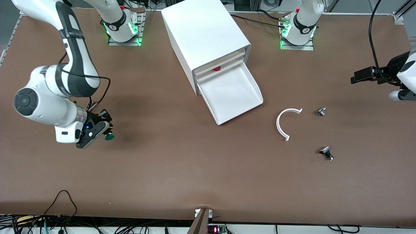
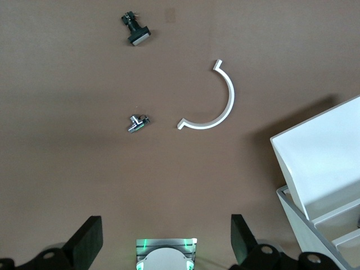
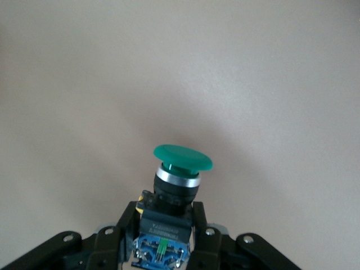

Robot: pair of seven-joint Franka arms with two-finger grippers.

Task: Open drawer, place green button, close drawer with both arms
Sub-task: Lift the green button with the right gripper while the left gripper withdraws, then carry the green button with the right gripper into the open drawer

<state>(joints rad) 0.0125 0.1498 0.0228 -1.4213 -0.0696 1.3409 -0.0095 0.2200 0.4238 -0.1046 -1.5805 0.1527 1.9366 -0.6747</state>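
**Inspector A:** Drawer (image 1: 234, 94) first. We find it drawn well out of the white cabinet (image 1: 204, 35), sloping down toward the front camera, its tray bare. The drawer with the red dot (image 1: 216, 68) above it is out. We judge the drawer stands open so that the button can be dropped in from above.

**Inspector B:** Agreed. We note the button (image 1: 109, 136) is not on the table. The right gripper (image 1: 104, 129) has its fingers clamped on the button's body, up in the air over bare table toward the right arm's end, well apart from the drawer. We read the grip on the body as chosen to leave the cap free and pointing outward for a clean release.

**Inspector A:** Its appearance?

**Inspector B:** In the right wrist view we record a round green cap (image 3: 183, 157), domed and wider than the neck, a bright metal collar under it, then a black housing with a blue block at the base between the fingers (image 3: 127, 216).

**Inspector A:** And the left gripper (image 2: 166, 239)?

**Inspector B:** Its fingers stand wide apart, holding nothing. It waits high over the left arm's end of the table. Below it we see a white curved strip (image 1: 285, 123) and two small metal components (image 1: 320, 111) (image 1: 326, 152), all untouched. We judge it is kept back for the closing push.
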